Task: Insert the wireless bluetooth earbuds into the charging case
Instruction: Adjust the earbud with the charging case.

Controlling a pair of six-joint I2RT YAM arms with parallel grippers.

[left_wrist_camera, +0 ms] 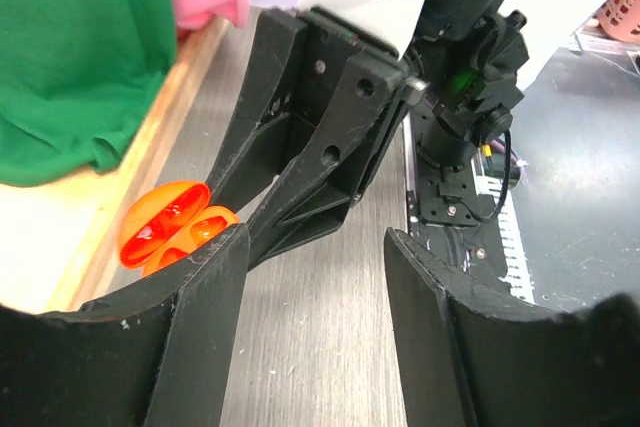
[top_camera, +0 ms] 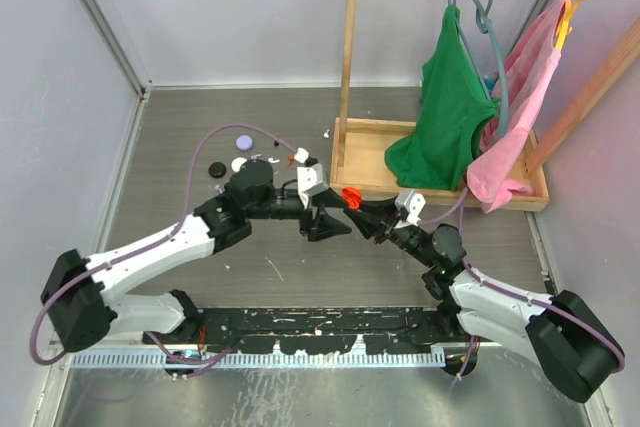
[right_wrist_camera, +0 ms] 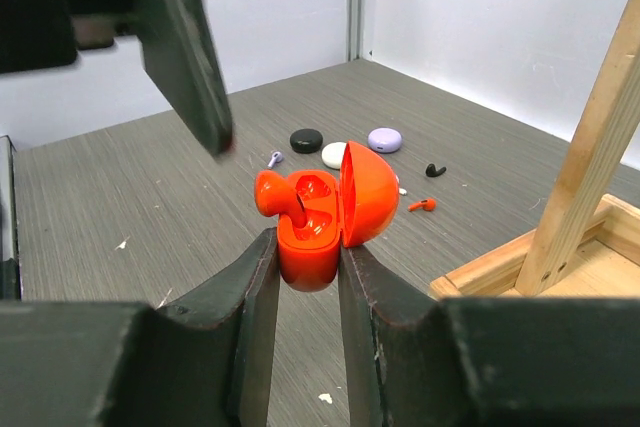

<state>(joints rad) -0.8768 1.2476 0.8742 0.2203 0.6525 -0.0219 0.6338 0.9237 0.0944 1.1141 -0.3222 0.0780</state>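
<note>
Overhead, case: my right gripper (top_camera: 358, 205) clamps the open red case (top_camera: 349, 194) mid-table, off the wooden tray's (top_camera: 375, 127) near-left corner.
Overhead, arms: both reach inward, and my left gripper (top_camera: 335, 222) sits just beside the case.
Left wrist, fingers: spread apart, nothing between them.
Right wrist, contents: one red earbud (right_wrist_camera: 272, 193) sits tilted, half in the case.
Right wrist, room: a second red earbud (right_wrist_camera: 422, 205), a black earbud (right_wrist_camera: 434, 170), a lilac earbud (right_wrist_camera: 275, 158) and three discs (right_wrist_camera: 335, 154) lie beyond, toward the far-left corner.

charging case (right_wrist_camera: 318, 252): glossy orange-red
earbud (right_wrist_camera: 272, 192) in it: orange-red
counter (right_wrist_camera: 120, 197): grey wood grain
right fingers (right_wrist_camera: 245, 327): black
hung shirt (top_camera: 445, 117): green
hung cloth (top_camera: 522, 97): pink
</note>
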